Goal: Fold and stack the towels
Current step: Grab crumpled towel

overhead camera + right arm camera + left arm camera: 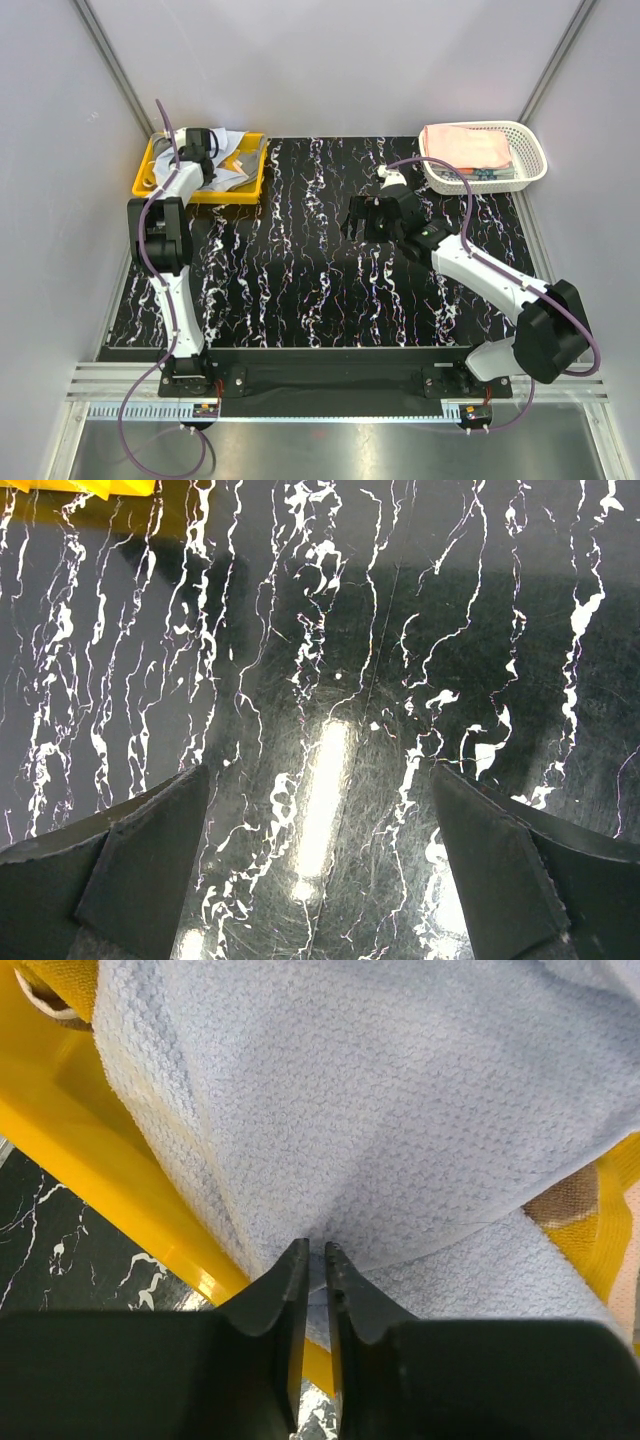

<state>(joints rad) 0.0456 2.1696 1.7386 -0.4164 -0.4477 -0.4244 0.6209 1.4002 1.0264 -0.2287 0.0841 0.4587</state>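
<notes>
Black tabletop (320,290): towels (235,152) lie in tray (228,195), basket (535,160).

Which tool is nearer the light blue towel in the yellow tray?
Left. The left tool pinches the light blue towel inside the yellow tray; the right tool hangs open above the black marbled table.

Light blue towel (380,1110), waffle-textured, lies crumpled in the yellow tray (235,196) at the worktop's far left corner, with one fold pinched between the left fingers (285,1300); the pink-orange towels (465,148) lie folded flat in the white basket (480,185) at the far right.
</notes>
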